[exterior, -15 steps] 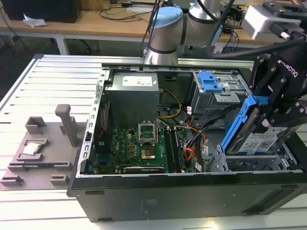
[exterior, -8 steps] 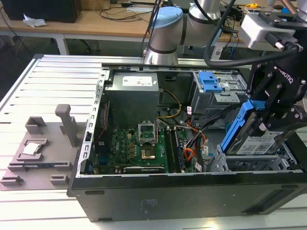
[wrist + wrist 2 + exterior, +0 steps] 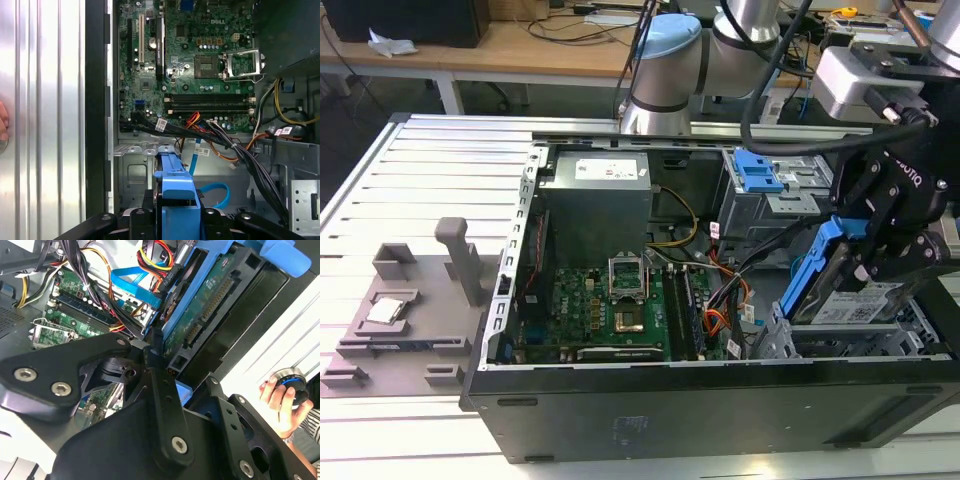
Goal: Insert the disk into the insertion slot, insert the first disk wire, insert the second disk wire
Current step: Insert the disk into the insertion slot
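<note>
My gripper (image 3: 870,262) is shut on the disk (image 3: 847,303), a drive with a white label in a blue carrier (image 3: 175,182). The disk hangs tilted, its handle end up, over the insertion slot (image 3: 802,342), the grey sheet-metal cage at the case's near corner on the exterior view's right. Its lower end sits at the cage's top. In the second wrist view the disk's green underside (image 3: 207,297) faces the camera beside the black finger links. A blue flat cable (image 3: 216,193) and a black wire bundle (image 3: 250,165) lie loose by the cage; which are the disk wires I cannot tell.
The open computer case (image 3: 650,400) holds a green motherboard (image 3: 620,300), a power supply (image 3: 595,195) and a taller grey bay with a blue latch (image 3: 758,172). A grey fixture (image 3: 410,310) lies on the slatted table at the exterior view's left. A person's hand (image 3: 280,402) holds a round knob.
</note>
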Action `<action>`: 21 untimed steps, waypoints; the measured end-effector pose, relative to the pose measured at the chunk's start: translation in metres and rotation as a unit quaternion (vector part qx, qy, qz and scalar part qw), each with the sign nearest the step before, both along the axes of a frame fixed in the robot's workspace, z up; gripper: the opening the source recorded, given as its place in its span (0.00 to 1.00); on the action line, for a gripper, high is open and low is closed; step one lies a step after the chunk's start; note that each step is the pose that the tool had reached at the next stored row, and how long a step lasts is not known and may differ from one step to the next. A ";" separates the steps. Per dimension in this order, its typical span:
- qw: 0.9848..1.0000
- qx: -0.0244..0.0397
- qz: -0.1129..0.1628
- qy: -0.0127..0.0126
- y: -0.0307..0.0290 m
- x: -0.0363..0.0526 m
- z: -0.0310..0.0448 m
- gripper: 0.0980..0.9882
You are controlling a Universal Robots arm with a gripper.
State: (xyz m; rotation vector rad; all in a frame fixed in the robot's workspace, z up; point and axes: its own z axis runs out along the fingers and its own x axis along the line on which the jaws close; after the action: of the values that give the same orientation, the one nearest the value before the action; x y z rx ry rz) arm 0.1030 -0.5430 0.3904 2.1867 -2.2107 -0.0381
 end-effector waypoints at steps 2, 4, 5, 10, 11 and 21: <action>1.000 0.000 0.000 0.000 0.0000 0.0000 -0.0021 0.30; 1.000 0.000 0.000 0.000 0.0000 0.0000 -0.0035 0.30; 1.000 0.000 0.000 0.000 0.0000 0.0000 -0.0035 0.30; 1.000 0.000 0.000 0.000 0.0000 0.0000 -0.0037 0.30; 1.000 0.000 0.000 0.000 0.0000 0.0000 -0.0038 0.30; 1.000 0.000 0.000 0.000 0.0000 0.0000 -0.0040 0.22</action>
State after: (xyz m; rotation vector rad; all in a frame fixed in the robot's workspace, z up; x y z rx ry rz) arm 0.1030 -0.5430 0.3864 2.1867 -2.2106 -0.0381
